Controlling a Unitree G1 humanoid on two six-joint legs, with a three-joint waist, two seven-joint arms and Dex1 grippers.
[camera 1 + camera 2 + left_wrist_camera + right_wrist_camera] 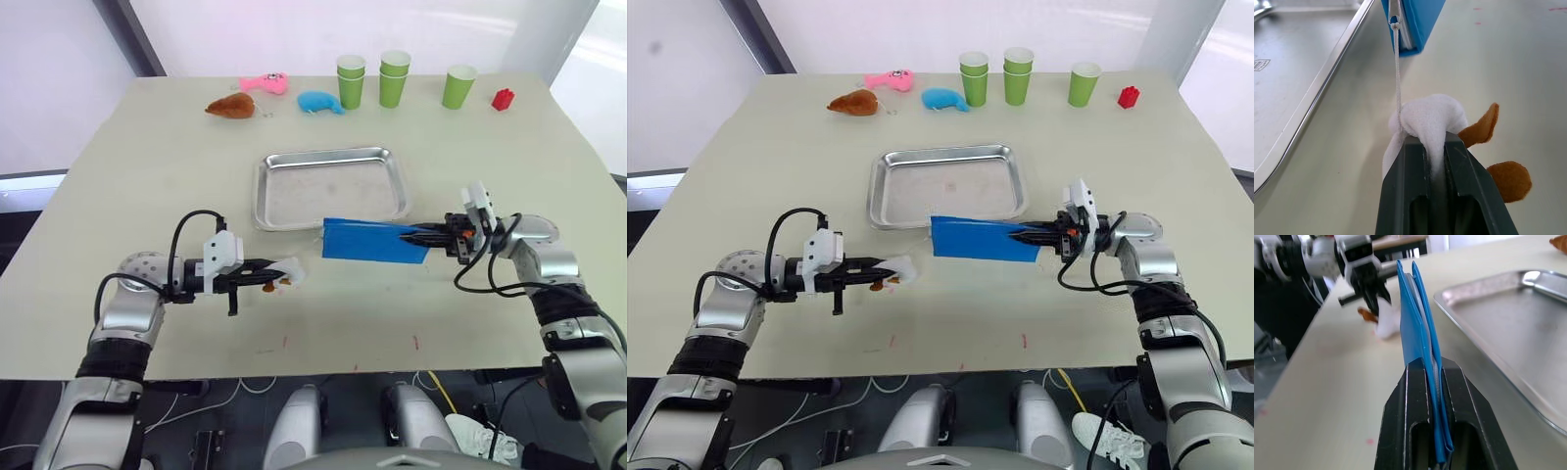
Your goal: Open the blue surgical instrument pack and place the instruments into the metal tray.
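Two robot arms reach inward over a pale table (147,157), one from each side. The right gripper (423,236) has its black fingers pressed together on one short edge of the blue surgical instrument pack (373,241), pinching the folded layers between them. The pack is closed and sits just in front of the metal tray (331,186); its far long edge overlaps or touches the tray's near rolled rim, though from the head views it is hard to say whether it rests on the rim or is lifted off the table. In the right wrist view the pack stands on edge between the fingers, with pale lining showing between blue layers.

The left gripper (265,285) is closed on a small white cloth toy (291,269) with brown parts. A thin white cord (1397,63) runs from this toy up to the near corner of the pack. The toy lies just to the left of the pack, apart from it except for the cord.

The tray's interior looks bare. Open table lies between the two arms and in front of the pack. Along the far edge, well apart from the tray, stand green cups (394,76), a red block (503,99), and small plush toys in brown (231,106), pink (265,83) and blue (319,102).
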